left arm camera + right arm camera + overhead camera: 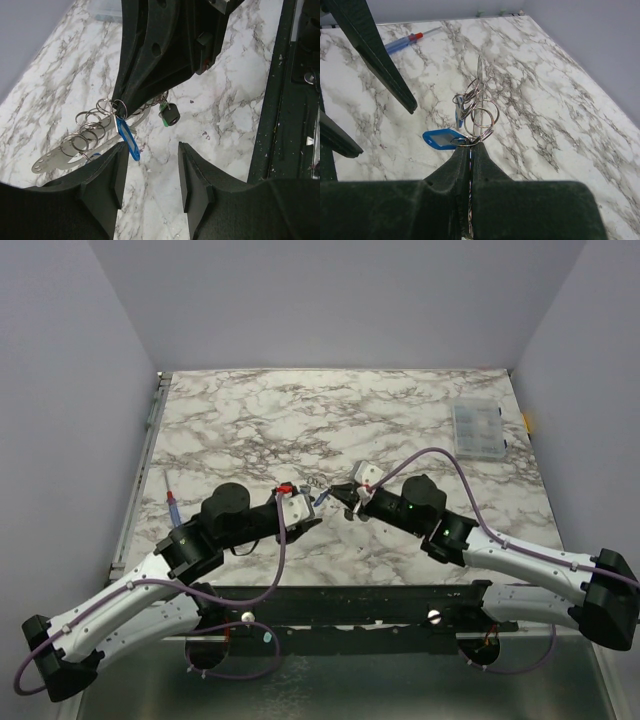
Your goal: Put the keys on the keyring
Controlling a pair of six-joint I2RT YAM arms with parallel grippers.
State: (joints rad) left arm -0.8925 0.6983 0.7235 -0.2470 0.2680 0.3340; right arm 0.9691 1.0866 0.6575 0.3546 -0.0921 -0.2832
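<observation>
our right gripper [470, 148] is clamped on the keyring [479, 82], held above the middle of the worktop [550, 105]. our left gripper [151, 152] is empty, jaws apart, just beside a dangling blue key [128, 139]. if we close off-centre, the key may swing aside or twist the ring loose.

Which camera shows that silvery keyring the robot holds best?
The left wrist view: the keyring lies broadside there, most of its length showing. The right wrist view sees it edge-on above the shut right gripper; the top view shows only a tiny glint.
</observation>
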